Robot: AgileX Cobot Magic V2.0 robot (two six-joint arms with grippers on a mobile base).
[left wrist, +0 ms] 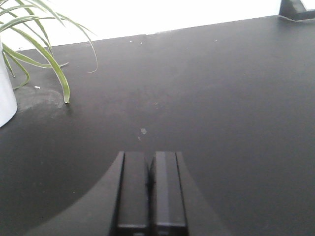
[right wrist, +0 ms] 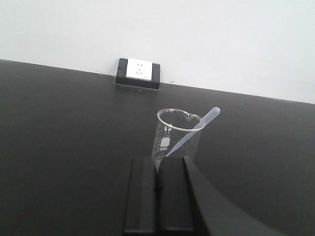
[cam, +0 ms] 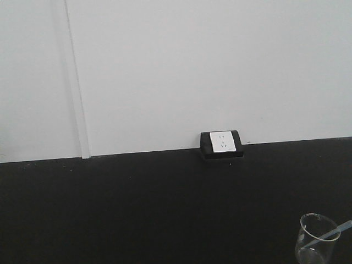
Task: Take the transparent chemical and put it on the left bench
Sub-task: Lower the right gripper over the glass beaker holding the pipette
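The transparent chemical (right wrist: pixel 198 128) is a slim translucent pipette leaning in a clear glass beaker (right wrist: pixel 167 140), its bulb end sticking out over the right rim. In the front view the beaker (cam: pixel 312 245) and the transparent chemical (cam: pixel 336 230) sit at the bottom right corner. My right gripper (right wrist: pixel 157 160) is shut and empty, short of the beaker. My left gripper (left wrist: pixel 149 155) is also shut and empty, over bare black surface. The left bench is out of view.
Everything stands on a black worktop (cam: pixel 137 209) against a white wall, with a white socket box (cam: pixel 221 143) at its back edge. In the left wrist view a green plant (left wrist: pixel 47 46) in a white pot (left wrist: pixel 6 96) stands at the left.
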